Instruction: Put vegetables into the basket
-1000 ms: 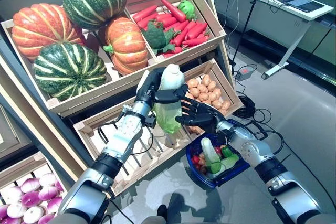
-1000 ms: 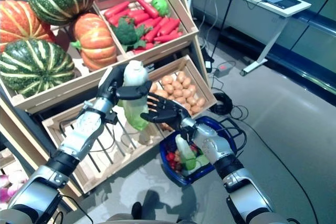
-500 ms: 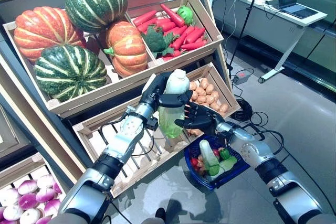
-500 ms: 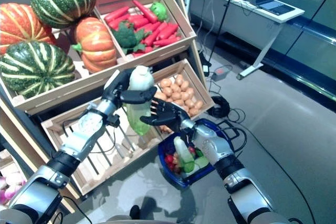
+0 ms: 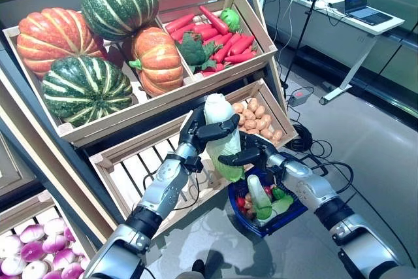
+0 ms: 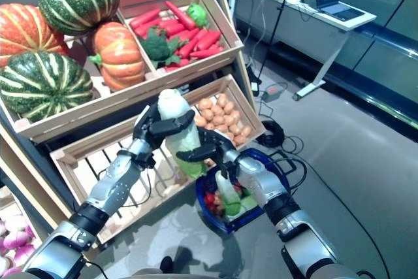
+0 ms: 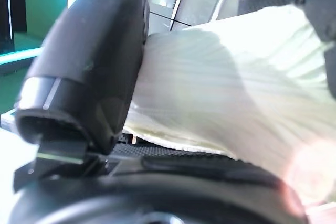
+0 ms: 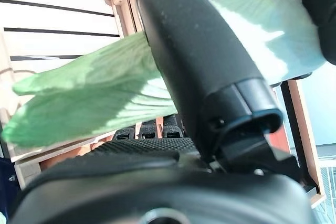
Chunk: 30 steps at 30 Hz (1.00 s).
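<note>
Left hand (image 5: 196,130) curled around cabbage (image 5: 221,136), right hand still open around it, above blue basket's (image 5: 295,207) rim.

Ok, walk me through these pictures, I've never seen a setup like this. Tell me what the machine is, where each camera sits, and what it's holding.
This is a humanoid robot with two silver-grey arms and dark hands. The two wide pictures come from a stereo camera on its head, looking down; the two close-ups come from cameras on its wrists.

Before it stands a wooden shelf of crates: striped and orange pumpkins, red peppers with broccoli, and potatoes lower down.

The left hand is curled round the pale upper part of a napa cabbage; its wrist view shows the thumb against the white ribs. The right hand is still open around the green leafy end, as its own wrist view shows. So both hands are at the cabbage, above a blue basket that stands below the right forearm and already holds some vegetables.
</note>
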### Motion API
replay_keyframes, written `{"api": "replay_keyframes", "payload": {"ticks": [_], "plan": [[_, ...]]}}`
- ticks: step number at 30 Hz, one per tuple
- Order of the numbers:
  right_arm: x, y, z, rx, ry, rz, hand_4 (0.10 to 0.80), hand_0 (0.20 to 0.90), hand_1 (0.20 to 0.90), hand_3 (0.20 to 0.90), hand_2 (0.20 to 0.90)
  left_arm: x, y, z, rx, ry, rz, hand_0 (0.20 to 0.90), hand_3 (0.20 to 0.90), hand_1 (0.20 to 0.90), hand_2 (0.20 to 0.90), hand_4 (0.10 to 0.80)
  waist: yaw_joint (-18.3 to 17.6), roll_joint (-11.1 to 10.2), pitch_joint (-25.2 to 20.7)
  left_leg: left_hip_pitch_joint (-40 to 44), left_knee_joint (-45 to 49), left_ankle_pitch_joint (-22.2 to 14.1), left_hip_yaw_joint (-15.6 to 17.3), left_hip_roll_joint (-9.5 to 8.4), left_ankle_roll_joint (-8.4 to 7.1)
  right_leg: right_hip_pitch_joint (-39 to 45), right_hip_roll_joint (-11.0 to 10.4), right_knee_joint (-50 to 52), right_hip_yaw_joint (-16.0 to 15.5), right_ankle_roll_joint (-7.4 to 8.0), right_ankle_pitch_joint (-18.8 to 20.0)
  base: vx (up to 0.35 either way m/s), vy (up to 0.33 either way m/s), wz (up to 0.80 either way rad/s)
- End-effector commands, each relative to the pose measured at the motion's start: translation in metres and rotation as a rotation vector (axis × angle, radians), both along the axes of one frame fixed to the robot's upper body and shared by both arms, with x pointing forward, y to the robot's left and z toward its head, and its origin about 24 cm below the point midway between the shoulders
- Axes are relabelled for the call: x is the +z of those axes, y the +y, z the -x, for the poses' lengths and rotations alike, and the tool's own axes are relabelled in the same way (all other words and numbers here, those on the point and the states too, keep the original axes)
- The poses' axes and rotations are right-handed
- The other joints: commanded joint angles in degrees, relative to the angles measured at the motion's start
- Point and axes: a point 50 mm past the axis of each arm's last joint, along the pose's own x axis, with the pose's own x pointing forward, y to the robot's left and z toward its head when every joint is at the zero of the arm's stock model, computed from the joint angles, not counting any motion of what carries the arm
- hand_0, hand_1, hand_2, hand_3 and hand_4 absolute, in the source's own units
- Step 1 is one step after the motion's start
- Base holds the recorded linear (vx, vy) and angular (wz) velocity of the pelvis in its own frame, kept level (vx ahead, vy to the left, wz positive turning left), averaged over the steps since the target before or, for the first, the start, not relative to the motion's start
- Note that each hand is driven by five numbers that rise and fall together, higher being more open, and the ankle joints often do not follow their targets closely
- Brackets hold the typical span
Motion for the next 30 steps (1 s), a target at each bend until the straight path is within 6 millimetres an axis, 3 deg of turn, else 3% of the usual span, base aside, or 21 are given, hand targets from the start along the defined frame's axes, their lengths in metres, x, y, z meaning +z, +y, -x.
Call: {"api": "replay_keyframes", "payload": {"ticks": [1,2,3,4,20,21,22,23,28,30], "plan": [[0.049,0.038,-0.022,0.012,-0.212,-0.075,0.800,0.900,0.900,0.900,0.900,0.079,-0.082,0.016,-0.310,-0.302,0.339,0.300,0.300,0.300,0.300,0.400,1.39,0.54,-5.57,1.38,-0.17,-2.40,-0.48,1.29,-2.12,-2.88,-1.78,0.48,1.75,-1.80,6.12,0.000,0.000,0.00],[0.049,0.037,-0.023,0.002,-0.212,-0.076,0.585,0.578,0.578,0.578,0.578,0.080,-0.082,0.017,-0.310,-0.305,0.338,0.300,0.300,0.300,0.300,0.400,1.46,0.59,-5.55,1.39,-0.17,-2.40,-0.55,1.27,-2.11,-2.84,-1.80,0.48,1.70,-1.81,6.16,0.000,0.000,0.00],[0.050,0.036,-0.024,-0.006,-0.212,-0.074,0.420,0.331,0.331,0.331,0.331,0.081,-0.082,0.017,-0.308,-0.309,0.336,0.300,0.300,0.300,0.300,0.400,1.50,0.61,-5.53,1.39,-0.17,-2.39,-0.58,1.27,-2.11,-2.83,-1.82,0.49,1.66,-1.82,6.15,0.000,0.000,0.00],[0.051,0.036,-0.025,-0.028,-0.216,-0.070,0.400,0.300,0.300,0.300,0.300,0.083,-0.082,0.017,-0.308,-0.314,0.334,0.300,0.300,0.300,0.300,0.400,1.62,0.65,-5.49,1.37,-0.17,-2.38,-0.71,1.23,-2.12,-2.75,-1.86,0.45,1.57,-1.82,6.13,0.000,0.000,0.00],[0.048,0.021,-0.026,-0.098,-0.232,-0.009,0.400,0.300,0.300,0.300,0.300,0.089,-0.076,0.017,-0.280,-0.375,0.208,0.300,0.300,0.300,0.300,0.400,1.50,0.87,-5.45,1.56,-0.17,-2.46,-1.02,1.15,-2.05,-2.47,-1.97,0.27,1.61,-1.73,6.18,0.005,0.001,0.03],[0.047,0.017,-0.025,-0.103,-0.234,-0.008,0.400,0.300,0.300,0.300,0.300,0.088,-0.073,0.017,-0.272,-0.375,0.187,0.571,0.571,0.571,0.571,0.580,1.35,0.90,-5.40,1.68,-0.17,-2.47,-0.87,1.17,-2.04,-2.43,-1.94,0.25,1.74,-1.68,6.23,0.000,0.000,0.00],[0.047,0.016,-0.025,-0.106,-0.233,-0.008,0.400,0.300,0.300,0.300,0.300,0.088,-0.073,0.017,-0.267,-0.376,0.179,0.799,0.799,0.799,0.799,0.733,1.32,0.90,-5.41,1.71,-0.17,-2.48,-0.82,1.19,-2.03,-2.42,-1.93,0.24,1.75,-1.67,6.25,0.000,0.000,0.00],[0.044,0.012,-0.024,-0.120,-0.226,-0.007,0.400,0.300,0.300,0.300,0.300,0.087,-0.070,0.017,-0.262,-0.383,0.153,0.900,0.900,0.900,0.900,0.800,1.17,0.97,-5.40,1.81,-0.17,-2.51,-0.71,1.27,-2.04,-2.43,-1.93,0.25,1.86,-1.66,6.25,0.000,0.000,0.00],[0.037,-0.011,-0.023,-0.186,-0.204,-0.002,0.400,0.300,0.300,0.300,0.300,0.085,-0.063,0.017,-0.253,-0.385,0.087,0.900,0.900,0.900,0.900,0.800,0.79,1.12,-5.30,1.97,-0.17,-2.60,-0.44,1.38,-2.00,-2.37,-1.85,0.13,2.15,-1.54,6.35,0.000,0.000,0.00],[0.033,-0.029,-0.022,-0.229,-0.201,0.018,0.400,0.300,0.300,0.300,0.300,0.080,-0.055,0.016,-0.230,-0.376,0.052,0.900,0.900,0.900,0.900,0.800,0.45,1.14,-5.27,2.13,-0.17,-2.75,-0.14,1.50,-1.98,-2.34,-1.87,0.00,2.35,-1.39,6.44,0.000,0.000,0.00]]}}
